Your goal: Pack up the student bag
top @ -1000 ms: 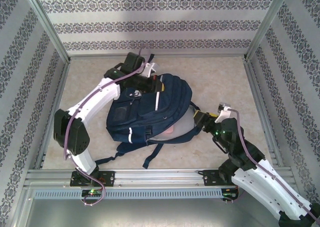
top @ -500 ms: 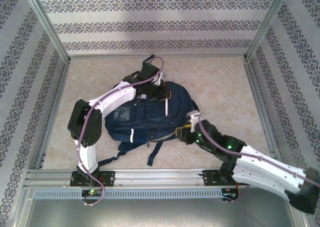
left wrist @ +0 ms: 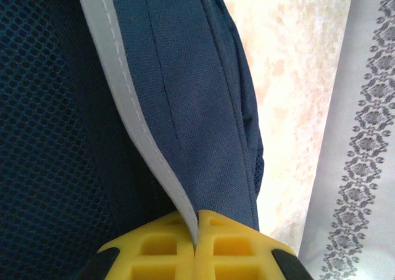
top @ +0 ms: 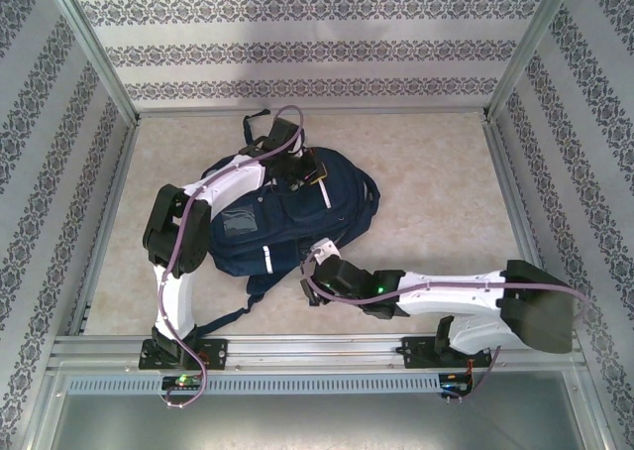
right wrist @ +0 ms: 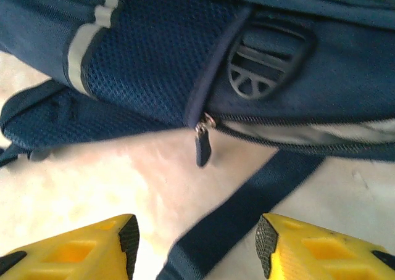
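Note:
The student bag (top: 297, 217), a large navy backpack with white stripes, lies in the middle of the table. My left gripper (top: 309, 172) sits on its far top edge. In the left wrist view the yellow fingers (left wrist: 241, 243) are shut on a fold of the bag's navy fabric and white reflective stripe (left wrist: 133, 116). My right gripper (top: 313, 264) is low at the bag's near edge, open. In the right wrist view its gripper (right wrist: 197, 246) straddles a dark strap (right wrist: 247, 206) without touching it. A zipper pull (right wrist: 202, 147) hangs just ahead, the zipper (right wrist: 296, 133) partly open.
Patterned enclosure walls (top: 59, 172) and metal frame posts ring the beige table (top: 436, 172). Loose bag straps (top: 223, 316) trail toward the near rail (top: 317, 351). Bare tabletop lies to the bag's right and far left.
My right arm swung from the bag's right side round to its near edge, dropping lower. The bag shifted left and closed up flatter. The left gripper stayed shut on the bag's top.

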Tool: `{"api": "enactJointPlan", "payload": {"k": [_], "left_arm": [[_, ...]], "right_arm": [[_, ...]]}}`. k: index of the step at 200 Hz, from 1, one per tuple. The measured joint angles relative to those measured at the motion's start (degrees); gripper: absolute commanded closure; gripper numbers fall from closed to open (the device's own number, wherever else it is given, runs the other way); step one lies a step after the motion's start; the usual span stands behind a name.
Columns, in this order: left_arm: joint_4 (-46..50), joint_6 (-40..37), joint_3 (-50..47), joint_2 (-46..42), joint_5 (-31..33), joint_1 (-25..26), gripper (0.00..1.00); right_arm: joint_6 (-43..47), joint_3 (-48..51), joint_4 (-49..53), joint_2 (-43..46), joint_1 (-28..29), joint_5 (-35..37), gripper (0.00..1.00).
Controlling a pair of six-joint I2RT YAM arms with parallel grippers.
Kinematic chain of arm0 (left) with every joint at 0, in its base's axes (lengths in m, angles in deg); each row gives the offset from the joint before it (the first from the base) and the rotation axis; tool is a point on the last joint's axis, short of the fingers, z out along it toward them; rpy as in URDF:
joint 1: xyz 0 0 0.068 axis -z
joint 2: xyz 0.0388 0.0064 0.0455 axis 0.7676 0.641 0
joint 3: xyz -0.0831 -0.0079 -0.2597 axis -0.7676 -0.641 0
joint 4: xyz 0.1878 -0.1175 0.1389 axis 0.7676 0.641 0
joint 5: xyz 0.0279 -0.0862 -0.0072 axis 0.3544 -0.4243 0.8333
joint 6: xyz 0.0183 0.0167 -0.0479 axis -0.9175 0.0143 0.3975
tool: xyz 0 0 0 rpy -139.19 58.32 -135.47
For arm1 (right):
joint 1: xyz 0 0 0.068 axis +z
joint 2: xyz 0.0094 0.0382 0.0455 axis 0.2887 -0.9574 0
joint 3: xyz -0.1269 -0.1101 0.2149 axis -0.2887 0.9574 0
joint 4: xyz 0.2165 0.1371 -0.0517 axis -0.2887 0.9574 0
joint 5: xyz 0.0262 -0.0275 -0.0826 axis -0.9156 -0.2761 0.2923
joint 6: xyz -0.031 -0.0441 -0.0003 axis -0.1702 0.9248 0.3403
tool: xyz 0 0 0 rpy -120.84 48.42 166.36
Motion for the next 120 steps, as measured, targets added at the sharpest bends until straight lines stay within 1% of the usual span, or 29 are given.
{"api": "enactJointPlan", "payload": {"k": [25, 53, 84, 120], "left_arm": [[-2.14, 2.19, -1.6, 0.0, -0.07, -0.22, 1.0], [-4.07, 4.13, -2.95, 0.0, -1.09, -0.5, 1.0], [-5.75, 5.38, -3.93, 0.0, -1.99, -0.94, 1.0], [-6.69, 6.49, -4.35, 0.0, -2.69, -1.46, 1.0]], "right_arm": [[3.19, -0.39, -6.29, -6.91, 0.0, 2.03, 0.45], [4.17, -1.62, -9.49, -13.55, 0.0, 4.55, 0.46], [3.43, -1.62, -11.61, -15.54, 0.0, 7.15, 0.47], [2.19, -1.62, -14.19, -16.57, -0.5, 8.48, 0.53]]}}
